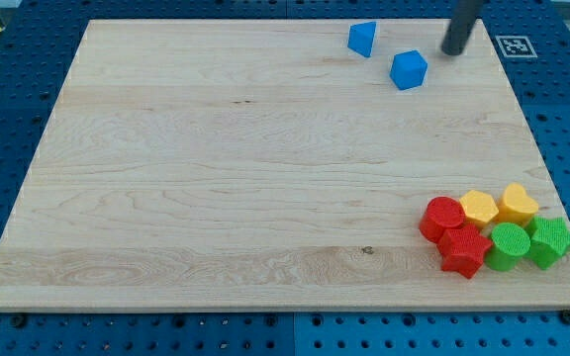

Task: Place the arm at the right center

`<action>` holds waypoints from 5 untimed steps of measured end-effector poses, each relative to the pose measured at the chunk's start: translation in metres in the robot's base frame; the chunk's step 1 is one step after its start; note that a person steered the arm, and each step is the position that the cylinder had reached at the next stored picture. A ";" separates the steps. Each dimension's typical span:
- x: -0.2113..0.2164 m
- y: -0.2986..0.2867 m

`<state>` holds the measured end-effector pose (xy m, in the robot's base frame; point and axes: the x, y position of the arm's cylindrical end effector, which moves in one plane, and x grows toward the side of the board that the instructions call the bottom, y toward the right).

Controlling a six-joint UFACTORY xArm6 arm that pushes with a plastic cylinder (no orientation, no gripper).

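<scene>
My tip (453, 51) is at the view's top right, on the wooden board (216, 178), a little to the right of two blue blocks. A blue cube (409, 70) lies just left and below the tip, apart from it. A blue triangular block (362, 39) lies further left. At the view's bottom right sits a tight cluster: a red cylinder (442, 218), a red star (463, 250), a yellow hexagon (479, 208), a yellow heart-like block (517, 204), a green cylinder (509, 245) and a green star (550, 240).
The board lies on a blue perforated table (8, 89). A white fiducial marker (515, 45) is on the table just right of the board's top right corner.
</scene>
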<state>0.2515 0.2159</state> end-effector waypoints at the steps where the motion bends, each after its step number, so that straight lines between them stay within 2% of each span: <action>1: -0.008 -0.025; 2: 0.016 -0.026; 5: 0.007 -0.030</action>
<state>0.2587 0.1858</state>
